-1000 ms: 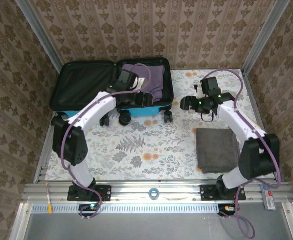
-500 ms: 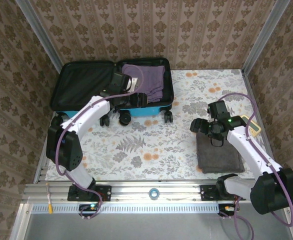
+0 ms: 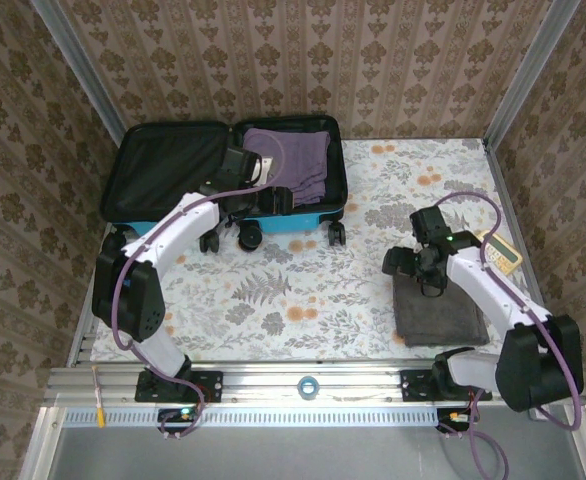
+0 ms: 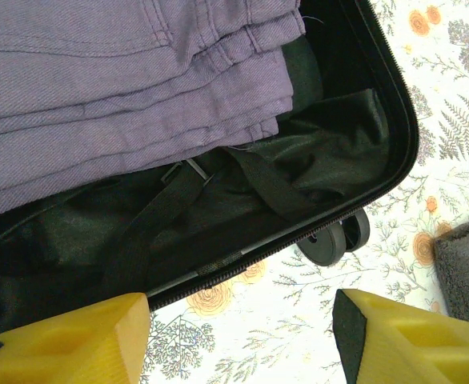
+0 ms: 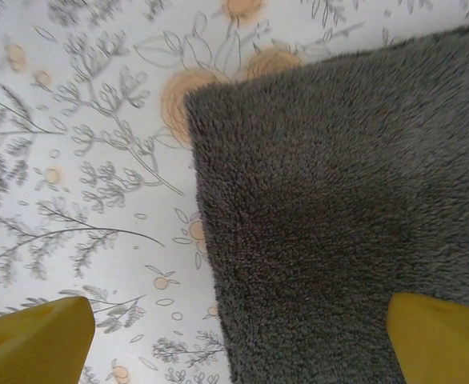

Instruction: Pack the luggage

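Top external view: the luggage (image 3: 308, 222) lies open at the far left of the table (image 3: 303, 300). Folded purple clothes (image 3: 291, 160) fill its right half, and its left half shows bare black lining. The left gripper (image 3: 273, 200) hangs over the near wall of the right half, its fingers apart with nothing between them. The grey towel (image 3: 443, 305) lies at the near right, well apart from the luggage. Above its far left corner is the right gripper (image 3: 401, 264), and in the right wrist view its yellow fingers (image 5: 34, 344) stand wide, one over the flowered cloth and one over the towel. They do not touch it yet. The step in hand seems to be taking the towel. To do it well, the right gripper should come down straight, pinch all the folded layers at this corner, and lift high enough to pass the luggage wall. The left gripper should give way before the towel arrives.
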`<move>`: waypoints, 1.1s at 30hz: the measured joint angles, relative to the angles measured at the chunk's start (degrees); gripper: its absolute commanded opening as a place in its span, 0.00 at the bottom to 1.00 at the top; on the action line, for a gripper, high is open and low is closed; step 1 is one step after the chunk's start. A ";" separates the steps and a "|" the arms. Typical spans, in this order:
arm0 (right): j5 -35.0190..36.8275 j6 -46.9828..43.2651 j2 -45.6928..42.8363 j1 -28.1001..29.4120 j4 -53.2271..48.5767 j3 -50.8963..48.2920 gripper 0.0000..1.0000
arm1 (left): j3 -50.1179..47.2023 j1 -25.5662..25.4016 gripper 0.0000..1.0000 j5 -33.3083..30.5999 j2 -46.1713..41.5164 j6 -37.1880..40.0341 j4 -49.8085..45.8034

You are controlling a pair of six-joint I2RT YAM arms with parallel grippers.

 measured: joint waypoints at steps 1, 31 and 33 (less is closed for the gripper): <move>-0.72 -0.02 1.29 0.17 0.42 -0.52 0.95 | -0.04 0.00 0.64 0.00 0.00 0.00 0.00; -10.69 1.27 18.93 15.08 10.84 3.61 0.42 | -4.46 0.70 0.64 -0.74 -5.60 0.07 -0.98; -12.79 3.39 20.37 17.16 13.44 4.63 0.42 | -5.09 0.70 0.64 -0.92 -5.95 0.07 -1.05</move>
